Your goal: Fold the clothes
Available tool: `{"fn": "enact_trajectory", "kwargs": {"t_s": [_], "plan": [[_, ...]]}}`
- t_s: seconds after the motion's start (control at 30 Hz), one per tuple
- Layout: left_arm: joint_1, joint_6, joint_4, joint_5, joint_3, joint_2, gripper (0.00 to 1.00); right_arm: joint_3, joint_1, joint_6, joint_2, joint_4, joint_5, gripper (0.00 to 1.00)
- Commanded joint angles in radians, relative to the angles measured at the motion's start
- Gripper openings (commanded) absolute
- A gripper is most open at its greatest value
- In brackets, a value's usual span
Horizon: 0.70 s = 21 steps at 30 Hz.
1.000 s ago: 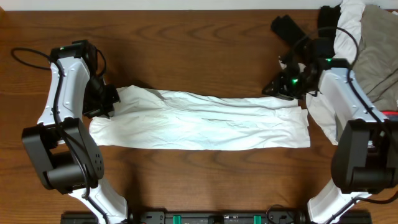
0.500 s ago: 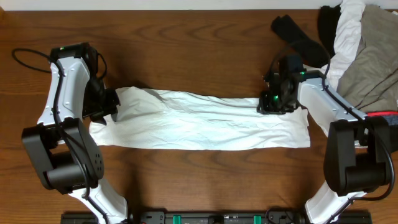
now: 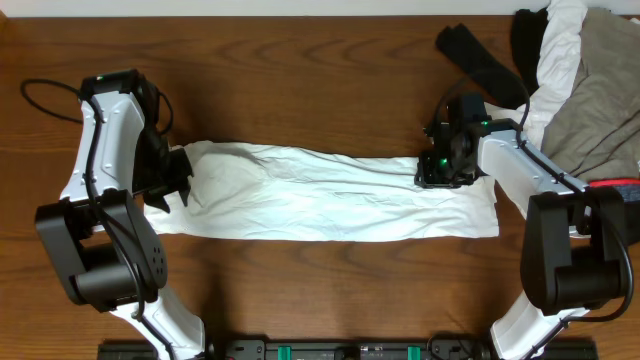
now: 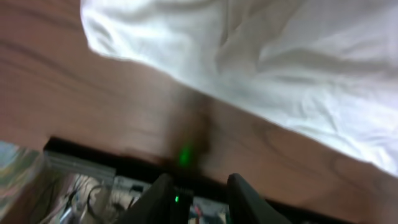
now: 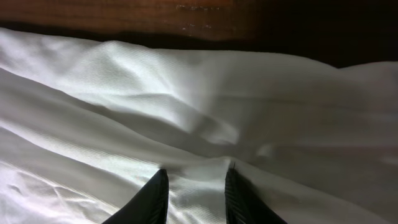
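So the big plain white thin cotton shirt (image 3: 320,200) is lying flat across the middle of the brown wooden table (image 3: 300,80), folded into one long wrinkly band that runs almost from arm to arm.

The left gripper (image 3: 178,172) sits at the shirt's left end and the right gripper (image 3: 440,168) at the far edge near its right end. From overhead you really can't see what either pair of fingers is doing, it's all just black blobs.

The wrist cams help. The left one is blurry, but its two dark fingers (image 4: 163,199) stand apart with nothing between them, so it's released. They hang above the shirt's left end. You'd never get that from above, where it looks like it's right on the cloth.

On the right wrist cam the fingers (image 5: 158,196) are spread too, tips down on the shirt. The cloth in the gap looks smooth, not bunched, so I'd call it let go as well.

Only the overhead shows the rest: a heap in the far right corner with a black garment (image 3: 480,55), a crumpled white garment (image 3: 555,50) and a grey-khaki garment (image 3: 600,90), plus a looping black cable (image 3: 40,95) by the left arm.
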Motion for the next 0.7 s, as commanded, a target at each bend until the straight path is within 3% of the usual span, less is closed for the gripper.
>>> {"fn": "enact_trajectory", "kwargs": {"t_s": [0.0, 0.07, 0.2, 0.3, 0.43, 0.67], "plan": [[0.005, -0.001, -0.016, -0.019, -0.004, -0.007, 0.30, -0.007, 0.001, -0.007, -0.013, 0.004, 0.010, 0.29], [0.005, -0.005, -0.001, -0.008, -0.004, -0.007, 0.19, -0.007, 0.001, -0.007, -0.013, 0.007, 0.010, 0.29], [0.002, 0.052, 0.103, 0.114, -0.003, -0.012, 0.19, -0.007, 0.001, -0.007, -0.013, 0.015, 0.010, 0.31], [0.001, 0.071, 0.188, 0.161, -0.003, -0.014, 0.24, -0.007, 0.001, -0.007, -0.013, 0.018, 0.010, 0.31], [0.000, 0.072, 0.288, 0.161, -0.003, -0.012, 0.39, -0.007, 0.001, -0.007, -0.013, 0.018, 0.010, 0.31], [-0.047, 0.137, 0.347, 0.160, -0.005, 0.007, 0.44, -0.007, 0.001, -0.007, -0.013, 0.025, 0.010, 0.32]]}}
